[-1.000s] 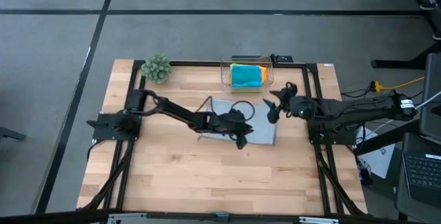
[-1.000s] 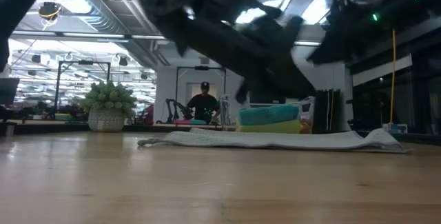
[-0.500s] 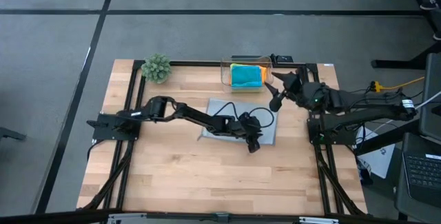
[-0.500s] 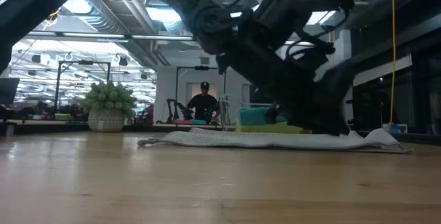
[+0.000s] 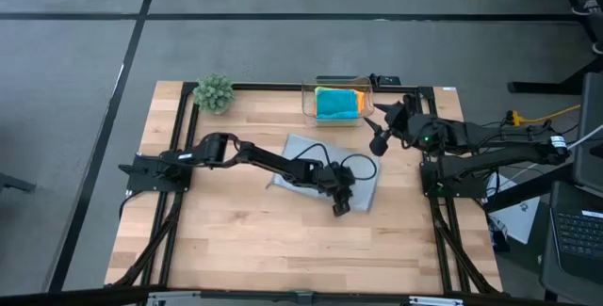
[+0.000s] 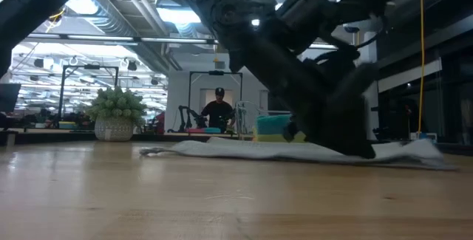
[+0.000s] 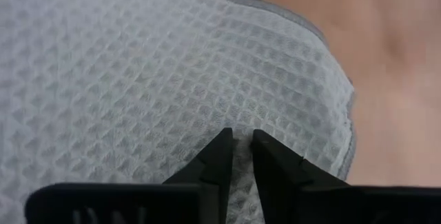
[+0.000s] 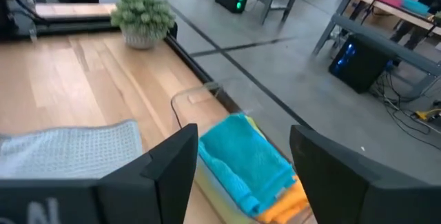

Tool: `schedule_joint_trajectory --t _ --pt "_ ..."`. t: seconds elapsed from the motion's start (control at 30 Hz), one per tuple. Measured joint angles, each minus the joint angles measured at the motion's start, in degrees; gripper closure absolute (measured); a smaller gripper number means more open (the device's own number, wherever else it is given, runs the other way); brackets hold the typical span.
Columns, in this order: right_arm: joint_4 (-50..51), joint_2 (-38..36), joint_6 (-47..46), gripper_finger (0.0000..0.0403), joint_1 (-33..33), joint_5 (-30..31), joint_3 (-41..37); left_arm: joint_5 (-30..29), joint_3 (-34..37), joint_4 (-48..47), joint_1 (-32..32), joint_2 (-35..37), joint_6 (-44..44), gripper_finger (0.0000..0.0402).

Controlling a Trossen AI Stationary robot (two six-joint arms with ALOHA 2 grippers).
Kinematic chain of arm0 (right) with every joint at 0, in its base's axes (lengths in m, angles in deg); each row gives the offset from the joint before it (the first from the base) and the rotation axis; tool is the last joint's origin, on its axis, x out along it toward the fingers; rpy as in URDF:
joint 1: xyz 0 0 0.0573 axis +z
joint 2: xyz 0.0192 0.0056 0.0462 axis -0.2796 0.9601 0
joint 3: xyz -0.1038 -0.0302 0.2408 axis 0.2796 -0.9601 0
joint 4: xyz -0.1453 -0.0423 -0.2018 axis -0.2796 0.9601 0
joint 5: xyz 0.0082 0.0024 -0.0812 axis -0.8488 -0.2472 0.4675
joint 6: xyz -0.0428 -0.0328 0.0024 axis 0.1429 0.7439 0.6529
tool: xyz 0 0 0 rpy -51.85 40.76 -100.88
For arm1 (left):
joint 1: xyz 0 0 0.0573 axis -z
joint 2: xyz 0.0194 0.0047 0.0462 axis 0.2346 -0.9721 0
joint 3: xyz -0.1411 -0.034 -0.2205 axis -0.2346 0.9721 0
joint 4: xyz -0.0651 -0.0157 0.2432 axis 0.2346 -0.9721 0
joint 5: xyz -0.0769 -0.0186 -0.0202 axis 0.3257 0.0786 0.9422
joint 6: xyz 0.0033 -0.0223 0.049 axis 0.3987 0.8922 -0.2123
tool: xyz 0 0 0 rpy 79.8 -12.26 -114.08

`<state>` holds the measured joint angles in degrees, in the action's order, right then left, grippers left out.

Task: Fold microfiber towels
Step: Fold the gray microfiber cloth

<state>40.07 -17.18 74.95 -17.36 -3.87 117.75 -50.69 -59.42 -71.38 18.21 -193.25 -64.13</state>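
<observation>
I note my left claw [image 7: 238, 156] clenched on the grey towel [image 5: 306, 155] corner on the worktop [image 5: 236, 231]; right claw [image 5: 380, 129], released, hovers by the box [image 5: 336, 104].

Even overhead light covers my table [image 5: 236, 240], with only faint shadows beneath my arms. At table height, bright ceiling strips [image 6: 174, 17] glare behind my arm, which reads as a blurred dark silhouette. My left wrist picture is soft at close range.

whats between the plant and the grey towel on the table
Only bare wood lies between the plant and the grey towel; the high view shows it. The left arm's link crosses lower down, not through that gap.
</observation>
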Motion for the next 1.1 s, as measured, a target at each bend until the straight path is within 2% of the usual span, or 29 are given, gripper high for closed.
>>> schedule_joint_trajectory --t 0.2,0.37,0.5,0.6,0.67,0.77,0.87,0.97,1.1 --pt "3.15 0.0 -1.58 0.017 0.0 -0.03 0.0 13.24 -0.05 -6.75 1.63 0.55 0.84 0.0357" --pt "7.31 0.0 -4.87 0.017 0.0 -0.13 0.0 25.83 -0.11 -14.7 2.88 0.84 7.05 0.0358" --pt "12.08 0.02 -8.54 0.017 0.02 -0.17 0.0 28.43 -0.01 -21.62 3.96 2.35 10.56 0.0363" --pt "14.81 0.07 -10.46 0.017 0.02 -0.2 0.0 26.56 0.26 -27.26 4.65 5.01 10.45 0.0378" --pt "15.72 0.05 -11.58 0.017 0.04 -0.22 0.0 22.67 0.62 -33.33 5.03 7.41 10.24 0.039" --pt "16.99 0.09 -12.14 0.017 0.08 -0.62 0.0 13.47 0.99 -44.32 5.75 11.62 8.82 0.0399" --pt "17.83 0.09 -12.07 0.017 0.19 -0.69 0.0 3.96 0.86 -50.35 6.99 15.79 8.96 0.0393" --pt "17.83 0.09 -11.94 0.017 0.2 -1.07 0.0 -0.98 0.77 -51.78 8.99 18.45 10.24 0.0386" --pt "18.03 0.09 -11.65 0.017 0.2 -4.45 0.0 -1.54 0.74 -50.79 11.24 19.11 12.72 0.0376"
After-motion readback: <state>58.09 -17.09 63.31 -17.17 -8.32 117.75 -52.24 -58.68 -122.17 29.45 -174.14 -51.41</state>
